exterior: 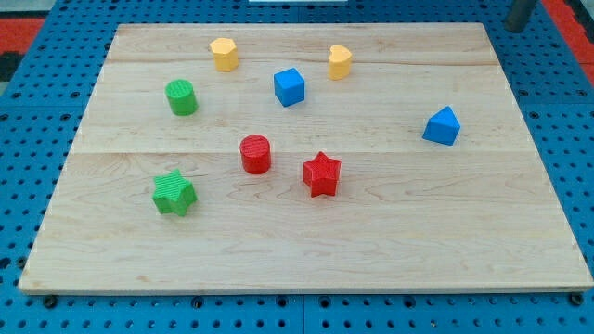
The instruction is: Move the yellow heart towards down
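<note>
The yellow heart [340, 61] sits near the view's top, a little right of centre, on the wooden board [306, 250]. A blue cube [290, 86] lies just to its lower left. My tip [512, 29] shows at the view's top right corner, just past the board's top edge. It is far to the right of the yellow heart and touches no block.
A yellow hexagon-like block [224, 54] is at the top left. A green cylinder [182, 96] and a green star [174, 193] are on the left. A red cylinder [255, 154] and a red star [322, 173] are in the middle. A blue wedge-like block [442, 126] is at the right.
</note>
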